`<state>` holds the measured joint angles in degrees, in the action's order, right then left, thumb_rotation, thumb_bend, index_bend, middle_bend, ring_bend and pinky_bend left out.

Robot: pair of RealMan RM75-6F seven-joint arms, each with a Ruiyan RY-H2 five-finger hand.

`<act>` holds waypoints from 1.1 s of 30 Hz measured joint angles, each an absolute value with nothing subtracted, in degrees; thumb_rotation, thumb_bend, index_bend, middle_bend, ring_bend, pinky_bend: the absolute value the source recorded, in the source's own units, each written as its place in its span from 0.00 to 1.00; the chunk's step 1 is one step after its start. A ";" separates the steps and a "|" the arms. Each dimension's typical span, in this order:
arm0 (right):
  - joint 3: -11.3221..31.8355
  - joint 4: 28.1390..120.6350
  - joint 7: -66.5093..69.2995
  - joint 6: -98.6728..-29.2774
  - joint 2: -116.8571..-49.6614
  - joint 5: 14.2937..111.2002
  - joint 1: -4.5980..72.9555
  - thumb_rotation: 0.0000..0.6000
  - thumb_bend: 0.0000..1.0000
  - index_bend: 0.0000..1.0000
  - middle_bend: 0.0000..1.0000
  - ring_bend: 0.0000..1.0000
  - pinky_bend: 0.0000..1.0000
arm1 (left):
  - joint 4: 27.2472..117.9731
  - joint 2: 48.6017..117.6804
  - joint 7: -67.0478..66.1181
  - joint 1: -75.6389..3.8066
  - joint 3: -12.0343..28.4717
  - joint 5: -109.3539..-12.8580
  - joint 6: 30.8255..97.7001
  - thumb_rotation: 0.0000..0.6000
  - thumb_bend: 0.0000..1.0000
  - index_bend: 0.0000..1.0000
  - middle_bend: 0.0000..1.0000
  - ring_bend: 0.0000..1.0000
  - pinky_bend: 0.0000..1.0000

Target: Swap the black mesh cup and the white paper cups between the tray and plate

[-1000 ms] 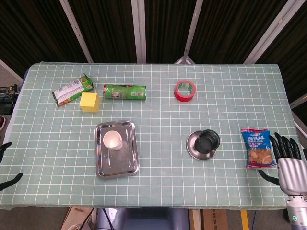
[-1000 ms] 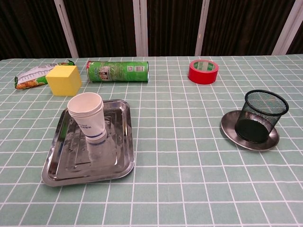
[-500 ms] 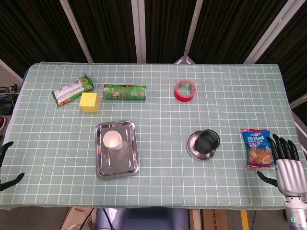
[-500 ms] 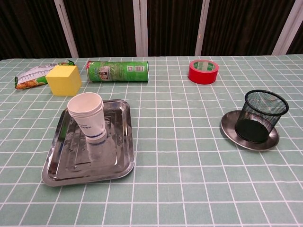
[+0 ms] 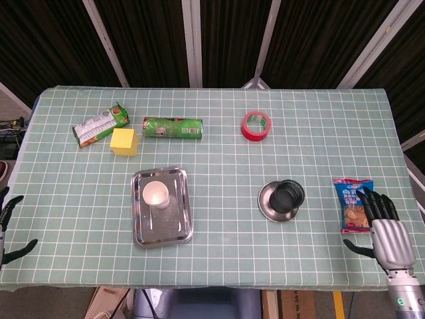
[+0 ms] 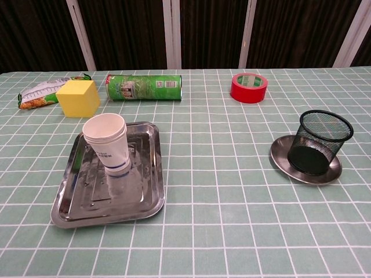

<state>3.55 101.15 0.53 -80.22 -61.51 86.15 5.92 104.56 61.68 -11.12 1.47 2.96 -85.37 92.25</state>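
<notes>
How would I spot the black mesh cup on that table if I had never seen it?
Start at the green checked tablecloth and look right of centre, below the red tape roll. There a small round metal plate sits, and the black mesh cup stands upright on it. It is the only dark see-through wire container; the white paper cups stand on the rectangular tray to the left.

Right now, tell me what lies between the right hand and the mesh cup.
The blue snack bag lies flat on the table between the right hand and the mesh cup on its plate. The fingers overlap the bag's right edge. Nothing else visible stands in between.
</notes>
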 measured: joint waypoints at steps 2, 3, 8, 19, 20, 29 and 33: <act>3.71 102.06 0.76 -77.19 -61.19 86.14 7.65 1.00 0.00 0.01 0.02 0.00 0.00 | 104.44 61.88 -11.39 1.29 3.06 -85.13 91.96 1.00 0.07 0.16 0.00 0.00 0.00; 3.98 102.77 0.42 -75.03 -61.04 85.82 8.99 1.00 0.00 0.01 0.02 0.00 0.00 | 104.34 62.01 -11.39 1.13 3.16 -85.08 91.82 1.00 0.07 0.16 0.00 0.00 0.00; 6.28 105.82 -3.33 -66.92 -61.13 81.35 15.29 1.00 0.00 0.01 0.02 0.00 0.00 | 104.01 62.40 -11.66 0.99 3.46 -84.35 91.68 1.00 0.07 0.16 0.00 0.00 0.00; 11.20 107.58 -16.66 -56.20 -65.62 63.77 27.03 1.00 0.00 0.01 0.02 0.00 0.00 | 104.27 62.40 -12.25 0.88 4.47 -81.52 91.30 1.00 0.07 0.16 0.00 0.00 0.00; 11.34 107.51 -17.58 -55.77 -65.99 62.59 27.72 1.00 0.00 0.01 0.02 0.00 0.00 | 104.24 62.46 -12.36 0.80 4.51 -81.41 91.19 1.00 0.07 0.16 0.00 0.00 0.00; 11.44 105.52 -22.93 -52.76 -69.21 54.19 33.03 1.00 0.00 0.02 0.02 0.03 0.00 | 104.31 62.70 -13.08 0.45 4.56 -80.73 90.58 1.00 0.07 0.16 0.00 0.00 0.00; 11.15 103.87 -23.93 -52.79 -70.61 52.53 34.47 1.00 0.00 0.06 0.05 0.07 0.00 | 104.41 62.81 -13.40 0.41 4.65 -80.31 90.55 1.00 0.07 0.16 0.00 0.00 0.00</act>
